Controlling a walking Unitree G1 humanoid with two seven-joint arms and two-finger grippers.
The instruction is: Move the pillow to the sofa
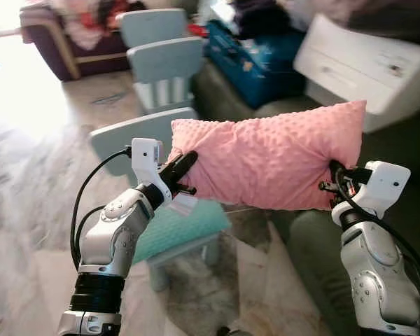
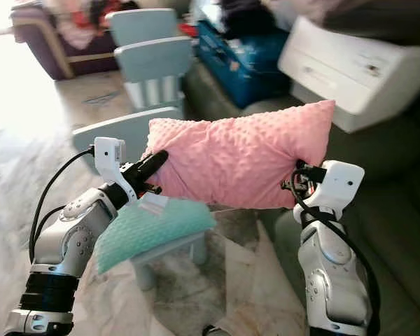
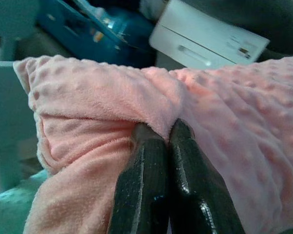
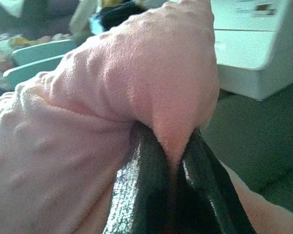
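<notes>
Pillow (image 1: 273, 162) — pink, dotted fabric, held in the air between both arms, above a small chair's teal cushion (image 1: 178, 227) and beside the dark green sofa (image 1: 399, 150).
Left gripper (image 1: 183, 166) — fingers pinched on a fold at one end.
Right gripper (image 1: 334, 183) — fingers clamped on fabric at the other end.
Status — lift done; pillow not yet on the sofa; carrying across and releasing remain.

Pink dotted pillow (image 1: 269, 162), teal cushion (image 1: 175, 227), pale blue chairs (image 1: 164, 59), blue suitcase (image 1: 255, 59), white drawer unit (image 1: 367, 66), black fingers (image 3: 141, 190)
</notes>
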